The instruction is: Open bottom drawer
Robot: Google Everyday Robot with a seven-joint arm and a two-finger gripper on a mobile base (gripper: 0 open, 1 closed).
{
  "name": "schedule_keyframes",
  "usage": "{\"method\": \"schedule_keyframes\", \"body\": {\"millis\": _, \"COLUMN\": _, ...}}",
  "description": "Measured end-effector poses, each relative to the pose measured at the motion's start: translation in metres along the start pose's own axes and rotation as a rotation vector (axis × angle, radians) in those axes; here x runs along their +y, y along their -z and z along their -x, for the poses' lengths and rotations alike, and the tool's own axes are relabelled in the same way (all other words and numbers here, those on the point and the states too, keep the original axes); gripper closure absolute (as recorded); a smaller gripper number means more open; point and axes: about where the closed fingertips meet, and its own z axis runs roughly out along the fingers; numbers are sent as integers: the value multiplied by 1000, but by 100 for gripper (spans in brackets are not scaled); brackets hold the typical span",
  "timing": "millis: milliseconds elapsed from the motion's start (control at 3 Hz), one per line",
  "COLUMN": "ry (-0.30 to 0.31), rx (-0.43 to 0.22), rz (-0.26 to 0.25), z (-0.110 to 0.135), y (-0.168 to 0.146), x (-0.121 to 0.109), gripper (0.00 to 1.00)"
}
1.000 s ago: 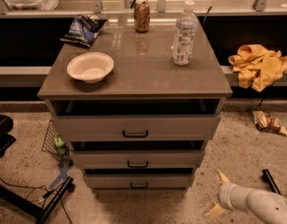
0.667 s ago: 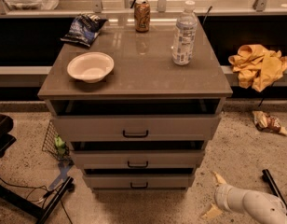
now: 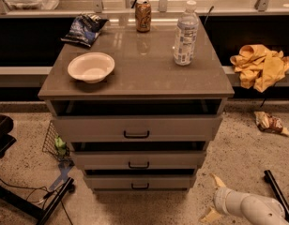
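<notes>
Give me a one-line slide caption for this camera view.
Open end effector hovers low, right of the cabinet, clear of the bottom drawer handle.

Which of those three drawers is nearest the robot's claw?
The bottom drawer, lowest and shallowest front; the open gripper hangs near the floor beside it.

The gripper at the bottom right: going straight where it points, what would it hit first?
Probably the right end of the bottom drawer. The gripper, low at the bottom right, points left toward it with only bare floor between. Depth is unclear, so it might pass in front.
</notes>
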Motion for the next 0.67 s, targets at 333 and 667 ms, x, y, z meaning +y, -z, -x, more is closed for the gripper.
{"method": "schedule_keyframes", "body": {"millis": 333, "ry": 50, "rx": -33, "rz": 18, "z": 19, "y": -33, "x": 37, "gripper": 0}}
{"method": "schedule_keyframes", "body": {"millis": 667, "ry": 83, "rx": -90, "rz": 20, "z": 37, "y": -59, "x": 55, "gripper": 0}}
